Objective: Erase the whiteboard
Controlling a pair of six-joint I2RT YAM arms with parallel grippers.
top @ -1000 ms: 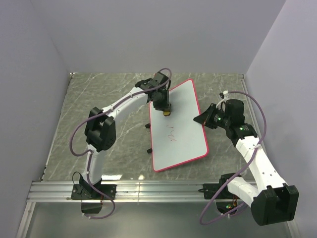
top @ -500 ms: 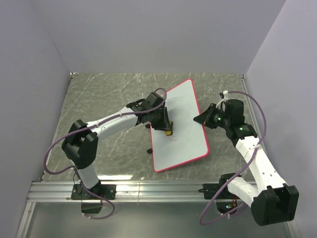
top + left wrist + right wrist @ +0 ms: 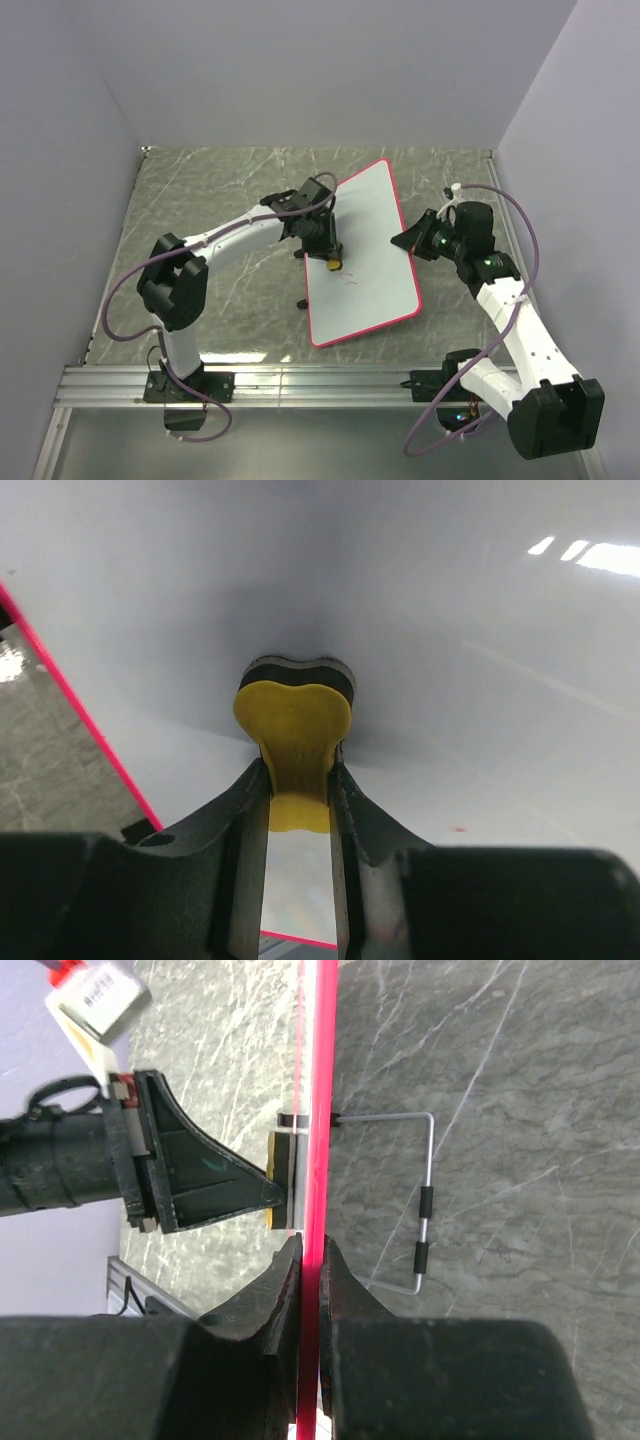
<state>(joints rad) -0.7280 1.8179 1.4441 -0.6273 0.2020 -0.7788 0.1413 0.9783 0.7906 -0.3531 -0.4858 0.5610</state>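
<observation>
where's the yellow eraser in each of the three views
Top external: yellow eraser near the whiteboard's left edge, around mid-frame.
Left wrist: dead centre, pinched in the left hand, against the board.
Right wrist: edge-on sliver at mid-frame, just left of the rim.
Shared landmark: the board's red rim.
</observation>
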